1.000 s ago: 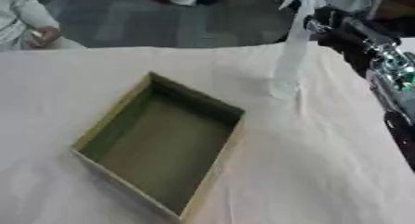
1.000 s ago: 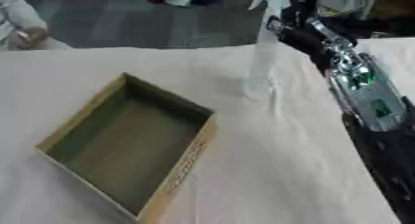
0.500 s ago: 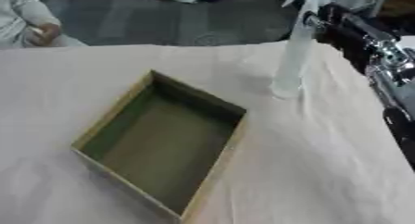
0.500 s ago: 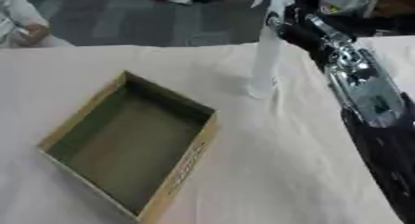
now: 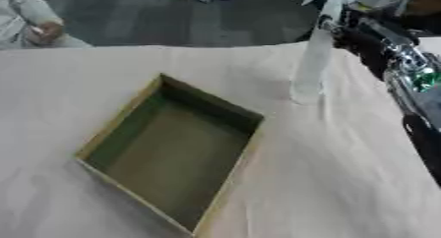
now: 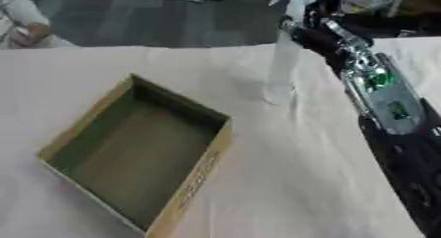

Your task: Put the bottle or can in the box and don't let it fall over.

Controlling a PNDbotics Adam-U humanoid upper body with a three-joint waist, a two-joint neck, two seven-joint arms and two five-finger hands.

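Upright clear spray bottle (image 5: 310, 65) beside open box (image 5: 172, 151), right robot hand (image 5: 344, 28) at its neck.

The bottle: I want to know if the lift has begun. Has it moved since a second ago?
No. The bottle stands upright on the cloth, same spot beyond the box's far corner; right hand at it.

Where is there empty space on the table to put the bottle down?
Bare cloth lies in front of the bottle, between the box and the right arm. More lies left of the box, towards the table edge. The box itself holds nothing. It is crowded at the far right, where the right hand meets the bottle.
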